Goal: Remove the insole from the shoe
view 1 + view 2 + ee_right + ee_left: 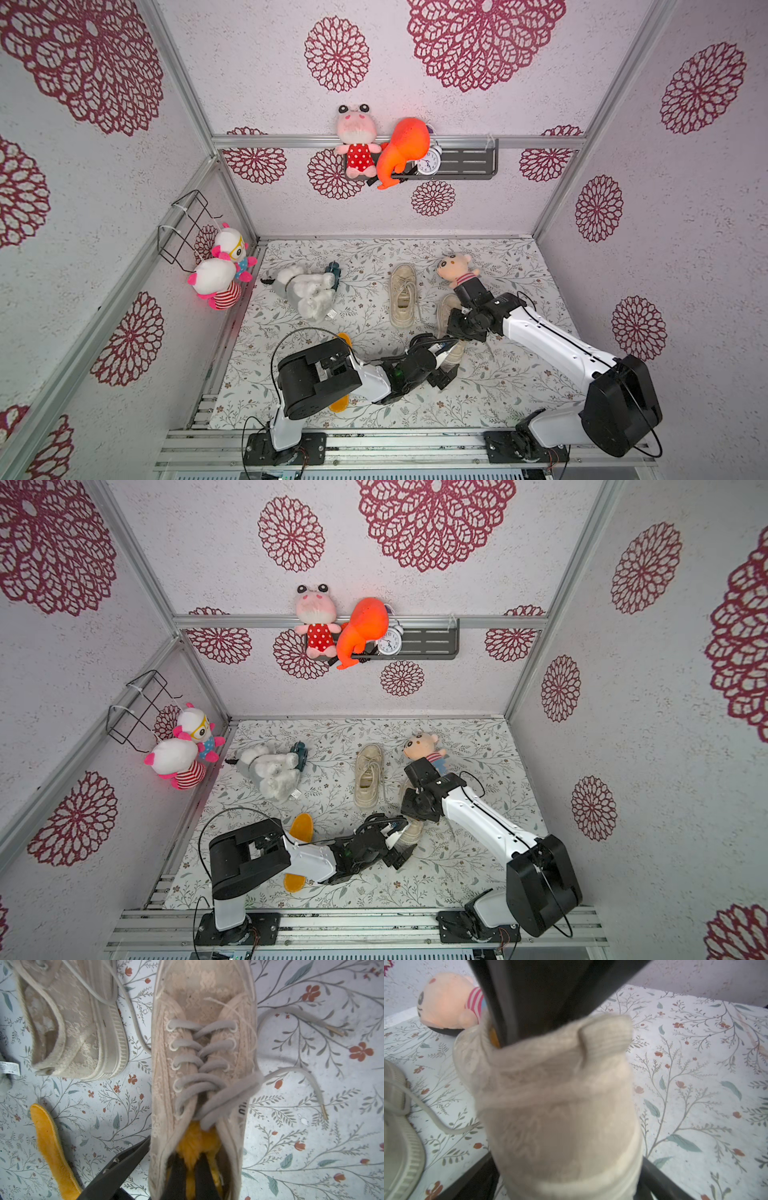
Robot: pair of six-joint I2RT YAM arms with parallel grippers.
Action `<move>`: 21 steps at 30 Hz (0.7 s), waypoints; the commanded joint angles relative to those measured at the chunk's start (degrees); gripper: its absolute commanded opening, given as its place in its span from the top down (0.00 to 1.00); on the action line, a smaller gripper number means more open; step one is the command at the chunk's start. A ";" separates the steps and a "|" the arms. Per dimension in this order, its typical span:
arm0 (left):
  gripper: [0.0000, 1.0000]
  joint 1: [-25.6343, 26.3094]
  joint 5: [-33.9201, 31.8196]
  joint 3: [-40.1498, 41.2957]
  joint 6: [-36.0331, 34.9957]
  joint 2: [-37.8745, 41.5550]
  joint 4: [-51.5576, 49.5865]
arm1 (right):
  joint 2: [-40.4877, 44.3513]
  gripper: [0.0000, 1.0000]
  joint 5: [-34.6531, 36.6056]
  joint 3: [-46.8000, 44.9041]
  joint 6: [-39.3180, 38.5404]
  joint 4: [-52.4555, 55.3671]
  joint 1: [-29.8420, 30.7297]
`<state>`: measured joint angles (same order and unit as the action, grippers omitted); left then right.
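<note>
— How far along is it?

— Partway, I'd judge. The orange insole (195,1142) is not yet out. It lies inside the laced shoe (203,1053), which sits flat on the floral table (311,1147). Only its fuzzy heel end shows at the opening, bunched below the tongue.

— Is anything gripping it?

— Yes. The right gripper (190,1167) reaches into the opening, fingers pinched tight on that heel end.

— And the left gripper (568,1159)?

— Spread wide, one finger on each side of the shoe's heel, holding nothing. Whether they brush the fabric I cannot tell, because the wrist view is blurred there.

— What about the orange piece by the left arm?

— That's a loose insole (301,827) lying on the table, apart from the shoe. The other shoe (402,295) stands just beside the worked one and shows no orange inside.

— So what's left?

— Drawing the insole out from under the laces, clear of the opening, and setting it down.
</note>
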<state>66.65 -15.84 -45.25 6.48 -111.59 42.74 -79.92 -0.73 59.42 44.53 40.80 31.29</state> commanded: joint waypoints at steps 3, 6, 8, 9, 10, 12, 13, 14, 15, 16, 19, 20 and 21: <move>0.02 -0.50 -0.36 1.05 -1.32 -0.38 8.69 | 0.81 1.00 -1.73 0.32 0.82 -0.22 -0.39; 0.02 -0.47 0.07 0.51 -0.69 -0.38 9.03 | -0.08 1.00 -2.52 0.76 0.82 -1.11 -0.39; 0.02 -0.50 -0.38 -0.32 -0.42 -2.57 8.75 | -0.41 1.00 -2.65 0.89 0.77 -1.25 -0.36; 0.02 -0.56 -0.35 -0.57 -0.42 -2.57 8.93 | -0.41 1.00 -2.67 0.88 0.81 -1.25 -0.41; 0.02 -0.56 -0.65 -0.86 -0.17 -2.60 8.97 | -0.41 1.00 -2.65 0.84 0.82 -1.33 -0.44; 0.02 -0.56 -0.96 -1.69 0.39 -2.89 8.21 | -0.34 1.00 -2.83 0.54 0.90 -1.55 -0.47; 0.02 -0.58 -1.57 -2.14 0.67 -3.16 7.75 | -0.20 1.00 -2.97 0.40 0.98 -1.60 -0.50; 0.01 -0.77 -1.74 -2.27 0.94 -3.27 7.68 | -0.07 1.00 -3.05 0.20 1.08 -1.68 -0.52; 0.06 -0.90 -1.46 -2.42 1.07 -3.45 7.66 | 0.17 1.00 -2.97 0.10 1.08 -1.60 -0.57; 0.12 -1.07 -1.39 -2.55 1.12 -3.63 7.42 | 0.40 1.00 -2.93 -0.08 1.08 -1.52 -0.61; 0.26 -1.02 -3.15 -2.52 0.41 -3.98 6.94 | 1.28 1.00 -3.16 0.31 0.78 -0.72 -1.15; 0.30 -1.08 -3.81 -2.34 0.18 -3.94 6.92 | 1.66 1.00 -3.22 0.83 0.52 -0.20 -1.46; 0.36 -1.04 -4.30 -2.21 -0.33 -3.97 6.48 | 2.22 1.00 -3.72 1.58 -0.06 0.65 -2.01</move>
<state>66.59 -17.37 -46.15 7.01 -114.50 48.29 -80.90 -1.89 59.35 45.12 39.16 29.82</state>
